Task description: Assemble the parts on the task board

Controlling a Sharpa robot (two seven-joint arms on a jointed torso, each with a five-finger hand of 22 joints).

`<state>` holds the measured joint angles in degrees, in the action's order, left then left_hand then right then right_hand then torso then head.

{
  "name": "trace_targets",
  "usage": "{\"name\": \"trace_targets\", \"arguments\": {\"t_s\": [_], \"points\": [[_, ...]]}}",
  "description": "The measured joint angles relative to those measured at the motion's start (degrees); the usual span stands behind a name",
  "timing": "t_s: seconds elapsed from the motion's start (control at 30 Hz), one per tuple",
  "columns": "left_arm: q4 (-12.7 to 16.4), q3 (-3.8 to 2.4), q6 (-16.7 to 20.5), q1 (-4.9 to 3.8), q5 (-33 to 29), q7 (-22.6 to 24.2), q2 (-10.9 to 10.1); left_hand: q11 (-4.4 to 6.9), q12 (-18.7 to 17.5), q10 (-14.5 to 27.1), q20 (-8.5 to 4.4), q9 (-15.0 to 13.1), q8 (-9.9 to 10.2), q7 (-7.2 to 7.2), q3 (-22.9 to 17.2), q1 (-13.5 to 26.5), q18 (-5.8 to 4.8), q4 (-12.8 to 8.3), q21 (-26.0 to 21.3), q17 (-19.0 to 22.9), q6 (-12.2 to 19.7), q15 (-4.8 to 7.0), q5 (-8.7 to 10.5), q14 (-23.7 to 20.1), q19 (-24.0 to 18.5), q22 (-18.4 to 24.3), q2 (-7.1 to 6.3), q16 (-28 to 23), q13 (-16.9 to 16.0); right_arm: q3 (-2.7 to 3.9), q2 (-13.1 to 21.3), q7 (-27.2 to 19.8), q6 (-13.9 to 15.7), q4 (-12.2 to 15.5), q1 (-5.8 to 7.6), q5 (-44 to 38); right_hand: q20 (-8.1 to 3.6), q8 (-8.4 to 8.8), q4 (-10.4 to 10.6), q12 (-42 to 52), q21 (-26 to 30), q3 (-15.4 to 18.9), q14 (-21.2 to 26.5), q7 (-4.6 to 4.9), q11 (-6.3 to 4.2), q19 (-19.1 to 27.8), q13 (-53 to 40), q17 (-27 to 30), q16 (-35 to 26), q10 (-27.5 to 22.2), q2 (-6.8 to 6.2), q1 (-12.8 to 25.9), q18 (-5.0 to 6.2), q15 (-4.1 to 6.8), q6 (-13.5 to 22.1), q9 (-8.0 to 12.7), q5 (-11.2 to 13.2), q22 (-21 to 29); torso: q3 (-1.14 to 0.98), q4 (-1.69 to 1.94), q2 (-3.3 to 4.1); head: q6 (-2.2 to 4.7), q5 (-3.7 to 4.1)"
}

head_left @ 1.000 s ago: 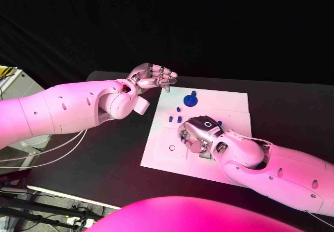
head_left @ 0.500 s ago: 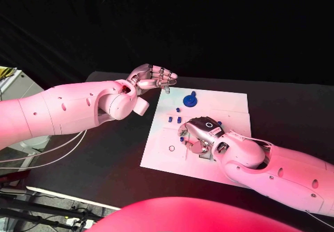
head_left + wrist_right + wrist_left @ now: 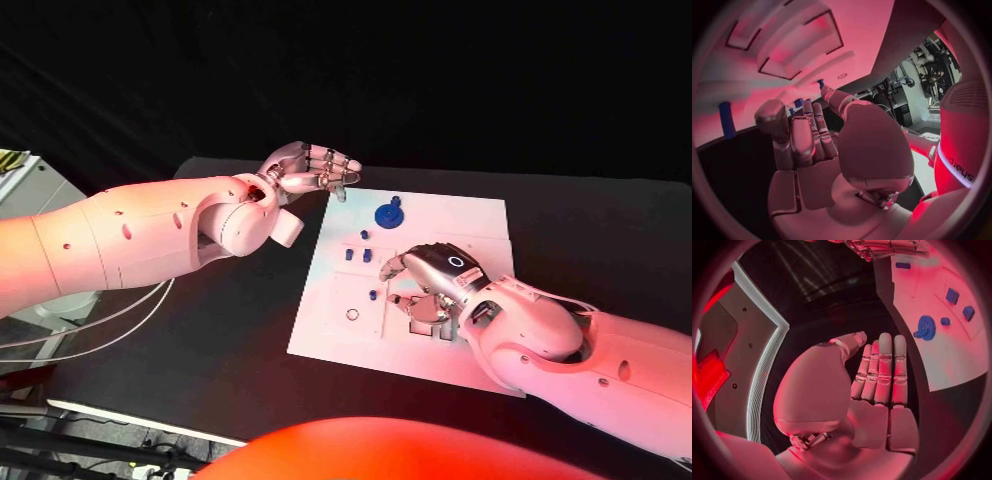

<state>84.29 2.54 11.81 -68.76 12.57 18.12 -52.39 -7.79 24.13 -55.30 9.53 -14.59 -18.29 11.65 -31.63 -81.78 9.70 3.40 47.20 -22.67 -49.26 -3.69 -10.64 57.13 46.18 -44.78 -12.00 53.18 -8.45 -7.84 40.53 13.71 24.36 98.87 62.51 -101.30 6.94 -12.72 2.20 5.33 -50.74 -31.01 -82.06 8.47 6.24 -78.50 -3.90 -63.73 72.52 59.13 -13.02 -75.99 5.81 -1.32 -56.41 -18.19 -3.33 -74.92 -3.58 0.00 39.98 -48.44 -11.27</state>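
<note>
Item 1, my right robot hand (image 3: 428, 278): low over the middle of the task board (image 3: 462, 215), fingers curled downward among the board's recesses. Whether it is grasping a part I cannot tell; in the right wrist view the fingers (image 3: 811, 135) lie together with nothing plainly between them.

Item 2, small blue parts (image 3: 366, 255): a cluster just beside this hand, on its side toward my left arm, with one more blue part (image 3: 375, 296) close at its fingertips. This hand is the nearer one, in my judgement.

Item 3, blue gear (image 3: 389, 212): standing on the board beyond my right hand, toward the board's far edge, between my two hands.

Item 4, my left robot hand (image 3: 309, 167): raised off the board's far corner, fingers curled in, apparently empty.

Item 5, table (image 3: 606, 230): black, open room beyond the board on my right arm's side.
</note>
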Motion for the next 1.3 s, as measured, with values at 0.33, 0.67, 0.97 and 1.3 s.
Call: {"name": "trace_targets", "arguments": {"t_s": [0.33,0.67,0.97,1.3], "points": [[-0.3,0.01,-0.4,0.01,0.0,0.0,0.0,0.0,0.0,0.0,0.0,0.0,0.0,0.0,0.0,0.3,0.0,0.0,0.0,0.0,0.0,0.0,0.0,0.0,0.0,0.0,0.3,0.0,0.0,1.07,5.9,0.5,-1.6,-0.4,4.78,6.4,-0.28,1.44,2.3,1.9,-0.9,6.2,-0.2,-0.63,-0.22,-0.7,-0.1,-0.4,1.2,-1.0,-0.17,-0.9,-0.01,0.22,0.6,0.5,0.0,0.0,0.01,-0.37,-0.14,1.69,1.57],[-0.5,0.01,-1.1,0.01,0.0,0.0,0.3,0.0,0.0,0.0,0.0,0.0,0.0,0.0,0.0,0.3,0.0,0.0,0.0,0.0,0.0,0.0,0.0,0.0,0.0,0.0,0.3,0.0,0.0,1.14,6.3,1.2,-4.3,-3.9,5.98,8.9,0.13,2.99,7.2,4.2,0.3,14.7,0.2,-1.39,0.33,-1.1,0.0,0.6,1.8,-3.6,1.14,-6.0,-0.02,-0.2,1.4,1.3,0.0,0.0,-0.03,-0.51,-0.21,2.27,2.32],[-0.7,0.02,-1.5,0.01,0.0,-0.1,0.3,0.0,0.0,0.0,0.0,0.0,0.0,0.0,0.0,0.3,0.0,0.0,0.0,0.0,0.0,0.0,0.0,0.0,0.0,0.0,0.3,0.0,0.0,1.06,5.7,2.0,-7.5,-4.9,6.04,8.9,-0.07,3.2,8.4,6.7,-2.5,13.9,-0.1,-1.75,-0.2,-1.9,-0.3,-0.2,2.8,-2.4,1.84,-7.9,-0.03,0.09,1.3,1.4,0.0,0.0,0.03,-0.51,-0.18,2.32,2.48],[-0.8,0.02,-1.6,0.01,0.0,-0.6,0.4,0.0,0.0,0.0,0.0,0.0,0.0,0.0,-0.2,0.3,0.0,0.2,0.0,0.0,0.0,0.0,0.0,0.0,0.0,0.0,0.3,0.0,0.0,0.87,4.6,2.8,-9.9,-5.3,5.89,8.8,-1.0,3.2,9.7,8.6,-6.8,11.3,-1.5,-1.24,-1.28,-3.7,-0.5,-2.0,4.3,1.0,1.83,-7.9,-0.04,1.05,-0.4,1.3,0.0,0.0,0.07,-0.48,-0.15,2.07,2.31]]}}
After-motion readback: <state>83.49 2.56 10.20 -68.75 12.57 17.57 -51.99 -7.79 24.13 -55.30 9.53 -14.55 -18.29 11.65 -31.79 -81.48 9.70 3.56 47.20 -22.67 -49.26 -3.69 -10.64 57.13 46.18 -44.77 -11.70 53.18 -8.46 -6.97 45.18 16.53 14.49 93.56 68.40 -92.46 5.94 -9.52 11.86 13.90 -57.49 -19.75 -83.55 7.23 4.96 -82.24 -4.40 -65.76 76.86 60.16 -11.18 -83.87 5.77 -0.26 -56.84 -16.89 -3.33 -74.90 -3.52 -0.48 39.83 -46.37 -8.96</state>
